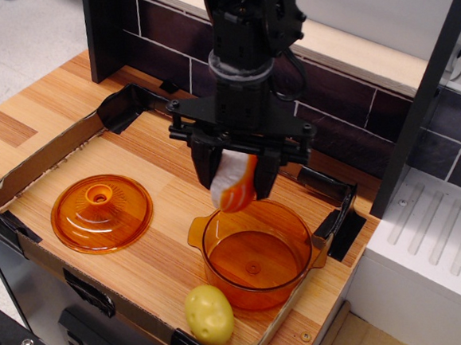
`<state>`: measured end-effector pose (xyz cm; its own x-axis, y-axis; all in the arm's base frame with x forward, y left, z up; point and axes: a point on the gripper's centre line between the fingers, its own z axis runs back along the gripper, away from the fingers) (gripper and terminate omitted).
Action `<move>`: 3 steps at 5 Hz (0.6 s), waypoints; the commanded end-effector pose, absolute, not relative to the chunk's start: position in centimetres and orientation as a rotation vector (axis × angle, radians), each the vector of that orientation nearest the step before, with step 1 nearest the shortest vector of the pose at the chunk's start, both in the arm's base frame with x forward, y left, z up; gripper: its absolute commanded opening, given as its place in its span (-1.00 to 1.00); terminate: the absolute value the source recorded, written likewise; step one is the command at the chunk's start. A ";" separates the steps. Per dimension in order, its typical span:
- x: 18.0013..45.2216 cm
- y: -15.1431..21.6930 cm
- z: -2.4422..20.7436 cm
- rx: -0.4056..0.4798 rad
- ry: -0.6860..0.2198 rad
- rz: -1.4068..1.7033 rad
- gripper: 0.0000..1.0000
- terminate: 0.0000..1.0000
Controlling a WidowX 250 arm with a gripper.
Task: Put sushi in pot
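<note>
- Dark brick-patterned tiles backed a wooden tabletop (52,110), on which a shallow cardboard tray (39,165) with black taped corners framed the working area.
- Inside that tray sat the pot (256,254), a see-through orange vessel with small side handles, upright toward the right side and holding nothing that could be seen.
- An orange lid (101,212) lay flat, knob up, well apart to the left of the pot, and a yellow dimpled toy (209,315) rested just beside the pot's near wall.
- The sushi (235,184) was off the surface, hanging upright between the two dark fingers with its orange topping turned to the right and its white body to the left.
- It hung above the far-left part of the pot's rim; whether its lower end was inside the rim line or only above it could not be told from this single view.
- By my reading, the pick-up was complete and the carry nearly so; what remained was to centre the piece over the opening, lower it and let go.
- The tool (236,181) was closed to about the width of the sushi, its fingers pressed against both sides of the piece and touching nothing else.
- No part of the tool appeared to contact the pot.
</note>
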<state>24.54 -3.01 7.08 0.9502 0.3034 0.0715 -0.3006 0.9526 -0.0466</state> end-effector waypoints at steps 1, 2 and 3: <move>22.2 -5.1 6.4 -0.067 0.003 0.234 -1.00 -1.00; 22.0 -5.5 5.3 -0.063 0.029 0.236 -1.00 -1.00; 22.0 -6.0 4.8 -0.070 0.031 0.233 -1.00 -1.00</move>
<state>21.66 -6.35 4.14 0.9700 0.2369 -0.0542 -0.2399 0.9691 -0.0575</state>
